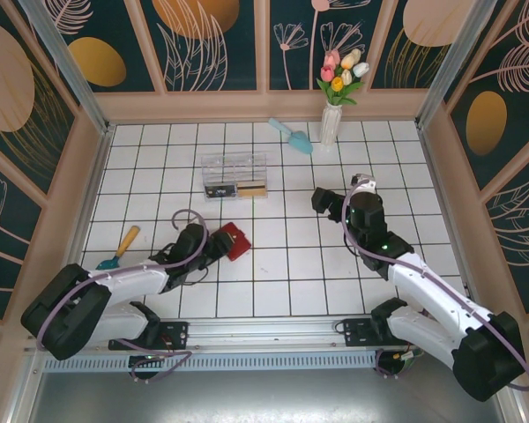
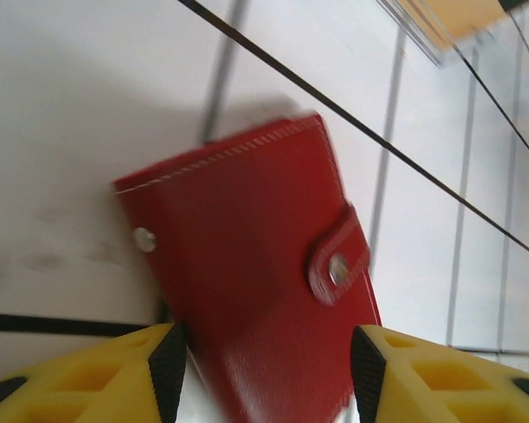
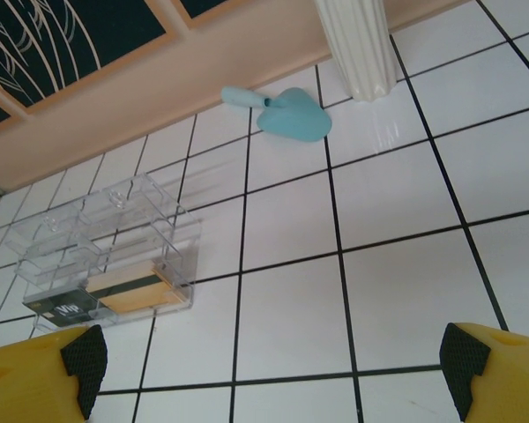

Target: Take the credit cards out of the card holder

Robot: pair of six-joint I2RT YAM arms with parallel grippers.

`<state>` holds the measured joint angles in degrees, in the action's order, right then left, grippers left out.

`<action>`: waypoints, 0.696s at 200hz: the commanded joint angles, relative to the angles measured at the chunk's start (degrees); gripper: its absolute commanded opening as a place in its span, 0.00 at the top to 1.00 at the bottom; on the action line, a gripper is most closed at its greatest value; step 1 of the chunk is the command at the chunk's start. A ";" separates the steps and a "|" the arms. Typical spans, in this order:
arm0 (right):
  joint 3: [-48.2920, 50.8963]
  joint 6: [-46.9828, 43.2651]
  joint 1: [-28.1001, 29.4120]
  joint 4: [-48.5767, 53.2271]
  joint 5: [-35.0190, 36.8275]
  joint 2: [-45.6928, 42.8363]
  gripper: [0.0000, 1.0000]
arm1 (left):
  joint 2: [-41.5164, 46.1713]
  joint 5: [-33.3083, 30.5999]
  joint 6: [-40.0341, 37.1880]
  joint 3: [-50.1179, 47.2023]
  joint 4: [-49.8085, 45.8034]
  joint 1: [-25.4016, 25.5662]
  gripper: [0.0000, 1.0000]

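Note:
The red card holder (image 1: 237,240) lies closed on the white tiles, its strap tab (image 2: 339,256) snapped down. My left gripper (image 1: 219,245) is open and low at the holder's near end, which lies between the two black pads (image 2: 168,366), with a gap on the right side. A gold-tan credit card (image 3: 132,291) and a dark one (image 3: 66,308) lie inside the clear plastic box (image 1: 234,174). My right gripper (image 1: 322,201) hovers open over bare tiles right of centre, nothing between its fingers (image 3: 81,359).
A teal scoop (image 1: 291,135) and a white vase of tulips (image 1: 331,123) stand at the back near the wall. An orange-handled trowel (image 1: 119,251) lies at the left by the left arm. Low walls ring the tiled floor.

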<state>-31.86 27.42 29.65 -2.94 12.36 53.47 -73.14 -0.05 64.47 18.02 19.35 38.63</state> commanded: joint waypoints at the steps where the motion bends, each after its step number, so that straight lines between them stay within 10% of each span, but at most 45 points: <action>1: -2.54 0.62 1.05 3.65 1.60 -0.75 0.01 | -3.22 -1.49 3.99 4.45 5.61 3.85 0.44; 62: -5.31 0.34 7.92 9.48 5.97 -0.40 0.01 | -15.16 -3.81 3.53 12.88 5.37 6.28 0.43; 139: -5.32 -0.25 10.29 7.96 8.00 0.39 0.01 | 3.23 -16.49 10.38 5.01 -15.96 6.15 0.35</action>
<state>-35.64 27.38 39.11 6.31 19.22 53.52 -72.84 -10.13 70.81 25.67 13.02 44.71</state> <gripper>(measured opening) 0.989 0.643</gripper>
